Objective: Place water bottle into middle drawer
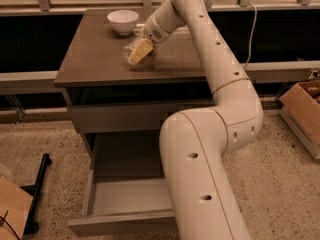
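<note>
The water bottle, clear and crinkly, lies on the brown cabinet top, just in front of a white bowl. My gripper, with a pale yellow tip, reaches down from the right and sits right on the bottle. The middle drawer is pulled out low at the cabinet's front. Its pale grey floor shows, and my arm's big white link covers its right part.
A white bowl stands at the back of the cabinet top. A closed flat drawer front is above the open drawer. A cardboard box is on the floor at right. A black stand and another box are at lower left.
</note>
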You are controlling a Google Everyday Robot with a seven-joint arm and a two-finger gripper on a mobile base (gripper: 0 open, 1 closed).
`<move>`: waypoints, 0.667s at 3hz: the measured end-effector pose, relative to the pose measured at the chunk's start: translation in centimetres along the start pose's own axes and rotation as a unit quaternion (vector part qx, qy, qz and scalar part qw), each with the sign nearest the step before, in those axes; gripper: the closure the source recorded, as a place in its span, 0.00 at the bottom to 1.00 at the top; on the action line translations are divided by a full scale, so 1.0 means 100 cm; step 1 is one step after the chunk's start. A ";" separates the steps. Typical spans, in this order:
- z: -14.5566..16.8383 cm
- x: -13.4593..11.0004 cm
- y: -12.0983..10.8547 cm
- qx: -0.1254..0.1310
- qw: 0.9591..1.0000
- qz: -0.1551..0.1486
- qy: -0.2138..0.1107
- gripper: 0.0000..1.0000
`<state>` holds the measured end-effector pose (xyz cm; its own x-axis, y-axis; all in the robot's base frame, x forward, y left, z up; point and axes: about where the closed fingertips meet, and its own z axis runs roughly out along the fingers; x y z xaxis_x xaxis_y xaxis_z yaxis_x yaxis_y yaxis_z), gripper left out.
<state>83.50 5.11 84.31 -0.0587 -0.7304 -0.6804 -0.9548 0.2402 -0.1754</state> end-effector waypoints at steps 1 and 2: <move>-0.001 0.001 -0.001 0.000 1.000 0.004 -0.003 0.73; -0.014 0.001 -0.005 0.010 1.000 0.014 -0.010 0.96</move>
<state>83.60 4.06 85.35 -0.0789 -0.7100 -0.6998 -0.9469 0.2729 -0.1702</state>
